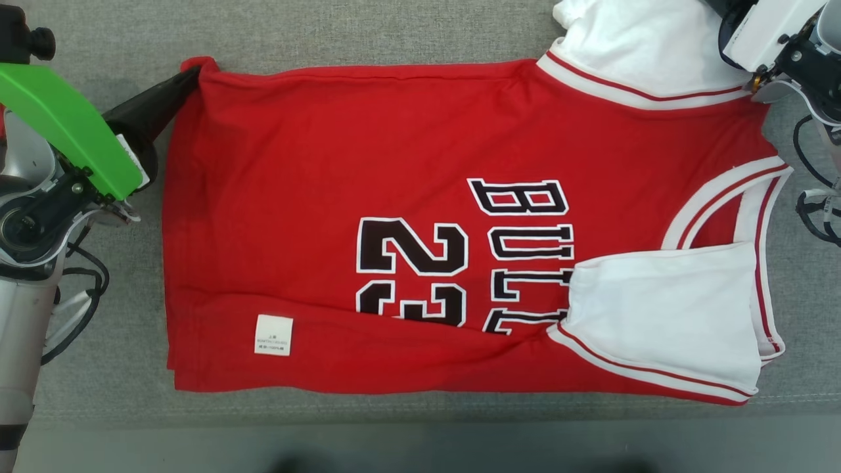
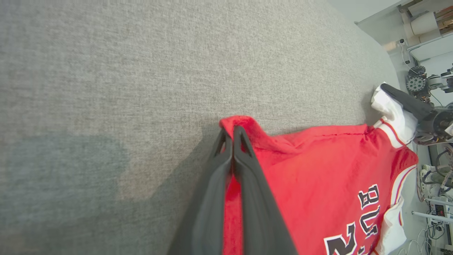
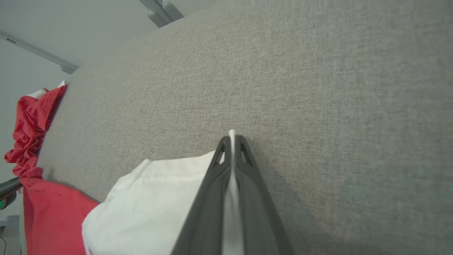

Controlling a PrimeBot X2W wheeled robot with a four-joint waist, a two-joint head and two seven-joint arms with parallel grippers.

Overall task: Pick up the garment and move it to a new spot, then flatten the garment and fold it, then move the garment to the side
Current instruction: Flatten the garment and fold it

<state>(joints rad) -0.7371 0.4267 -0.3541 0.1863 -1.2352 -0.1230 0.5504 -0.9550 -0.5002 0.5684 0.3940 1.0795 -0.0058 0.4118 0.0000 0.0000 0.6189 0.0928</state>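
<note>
The garment (image 1: 394, 164) is a red jersey with white sleeves and black lettering, lying mostly flat on the grey surface with its near part folded over. My left gripper (image 1: 190, 75) is shut on the jersey's far left hem corner; the left wrist view shows red cloth (image 2: 318, 170) pinched between the two dark fingers (image 2: 247, 166). My right gripper (image 3: 231, 138) is shut on the edge of the white sleeve (image 3: 152, 202). In the head view that sleeve (image 1: 631, 39) lies at the far right, beside my right wrist (image 1: 775, 39).
Grey fabric (image 1: 394, 33) covers the work surface, and its near edge (image 1: 420, 417) runs along the bottom of the head view. A white label (image 1: 273, 335) is on the jersey's near left part. Cables (image 1: 818, 197) hang at the right.
</note>
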